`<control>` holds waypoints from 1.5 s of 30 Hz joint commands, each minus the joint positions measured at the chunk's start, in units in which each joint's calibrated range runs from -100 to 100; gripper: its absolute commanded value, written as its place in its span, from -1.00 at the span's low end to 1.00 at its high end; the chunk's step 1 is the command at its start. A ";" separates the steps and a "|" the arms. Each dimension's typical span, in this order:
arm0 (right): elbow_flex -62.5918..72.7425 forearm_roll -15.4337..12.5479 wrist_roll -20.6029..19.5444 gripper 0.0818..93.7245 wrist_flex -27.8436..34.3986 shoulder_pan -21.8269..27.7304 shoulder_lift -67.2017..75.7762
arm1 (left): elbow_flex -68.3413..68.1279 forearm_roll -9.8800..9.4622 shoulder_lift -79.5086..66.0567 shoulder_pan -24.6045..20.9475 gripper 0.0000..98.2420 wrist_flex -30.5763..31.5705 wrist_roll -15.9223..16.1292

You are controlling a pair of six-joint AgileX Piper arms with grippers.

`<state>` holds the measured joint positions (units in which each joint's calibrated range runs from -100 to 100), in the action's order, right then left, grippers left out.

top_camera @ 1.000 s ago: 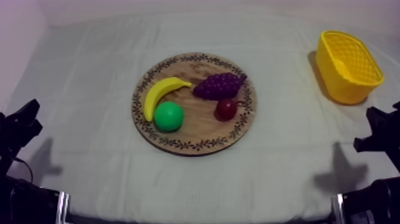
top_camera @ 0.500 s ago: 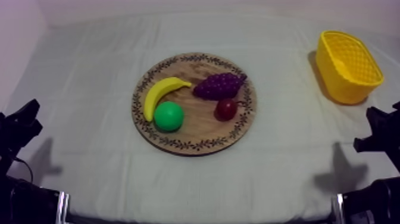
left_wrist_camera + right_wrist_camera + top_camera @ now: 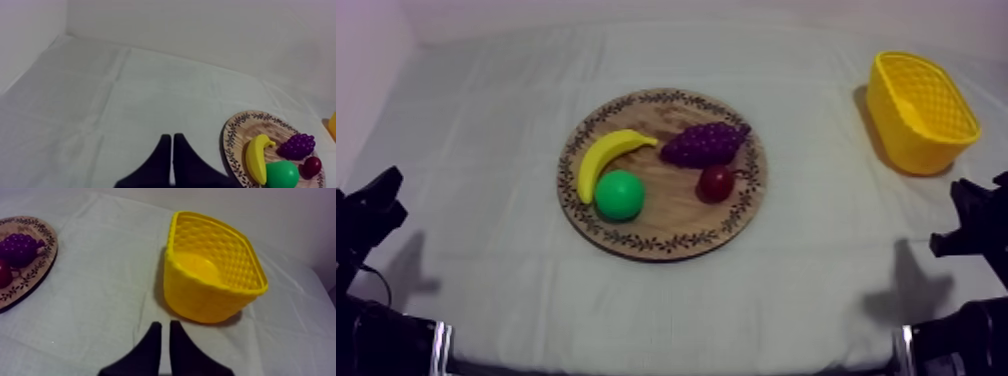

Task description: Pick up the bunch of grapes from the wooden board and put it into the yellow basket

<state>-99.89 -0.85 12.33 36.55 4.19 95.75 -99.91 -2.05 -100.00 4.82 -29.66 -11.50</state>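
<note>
Probably a robotics lab bench, not a home: a table under a plain grey-white cloth (image 3: 816,270), bare pale walls (image 3: 200,30) close behind it, a black left arm (image 3: 366,215) and right arm (image 3: 976,225) at its near corners, and a toy banana (image 3: 601,160) and bunch of grapes (image 3: 704,145) staged on a round wooden board (image 3: 676,232), a yellow basket (image 3: 921,140) set well apart.

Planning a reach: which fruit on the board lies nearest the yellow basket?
The purple bunch of grapes, at the wooden board's edge facing the yellow basket; small red fruit, banana and green ball lie farther.
</note>
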 commanded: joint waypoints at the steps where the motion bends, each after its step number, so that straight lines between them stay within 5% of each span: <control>1: 0.01 -0.01 -1.35 -0.89 -0.01 -0.02 0.01 | 0.02 -0.02 0.00 0.00 -1.00 0.00 0.00; 15: 0.01 -0.32 -1.42 -0.99 1.26 -0.15 -0.16 | 0.02 -0.02 0.00 0.00 -1.00 0.00 0.00; 45: 30.92 6.90 -3.65 -0.99 12.82 -8.14 -25.11 | 0.02 -0.02 0.00 0.00 -1.00 0.00 0.00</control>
<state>-71.48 5.94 8.48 48.98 -3.42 72.15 -99.91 -2.05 -100.00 4.82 -29.66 -11.50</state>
